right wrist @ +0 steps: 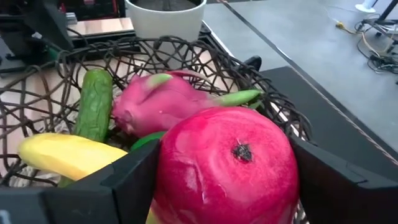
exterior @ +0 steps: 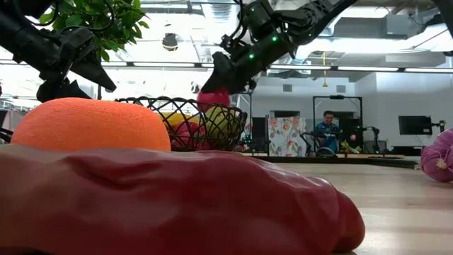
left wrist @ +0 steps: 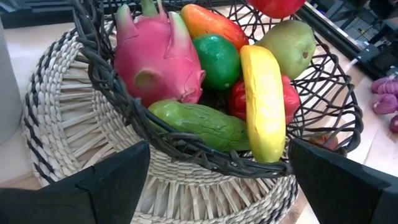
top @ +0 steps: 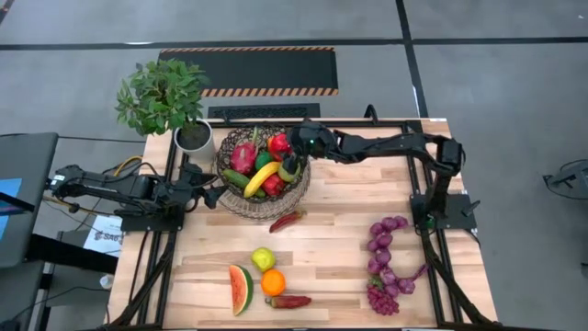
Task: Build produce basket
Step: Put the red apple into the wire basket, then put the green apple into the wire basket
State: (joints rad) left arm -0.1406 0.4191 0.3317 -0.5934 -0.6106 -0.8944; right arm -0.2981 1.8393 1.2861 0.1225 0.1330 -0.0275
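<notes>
The dark wire basket [top: 300,188] stands on a pale woven mat [left wrist: 68,143] at the table's far left. In it lie a pink dragon fruit [left wrist: 158,56], a banana [left wrist: 264,99], a cucumber [left wrist: 199,123], a pear [left wrist: 287,45] and other produce. My right gripper [right wrist: 233,180] reaches over the basket's far side and is shut on a red apple [top: 278,144]. My left gripper [top: 209,191] waits open at the basket's left side, holding nothing. My right gripper pinches the red apple's two opposite sides [right wrist: 168,180] between its two fingers [right wrist: 134,180]. The fingers come from the table's right, slanting a little downward. The apple is lifted clear and hangs just above the basket's rim [exterior: 212,99], its dimpled end [right wrist: 241,150] facing the wrist camera.
On the table's near half lie a red pepper [top: 287,221], a yellow-green fruit [top: 264,258], an orange [top: 273,281], a watermelon slice [top: 241,289] and another red pepper [top: 289,301]. Purple grapes [top: 386,267] lie at the right. A potted plant [top: 165,101] stands by the basket's far left.
</notes>
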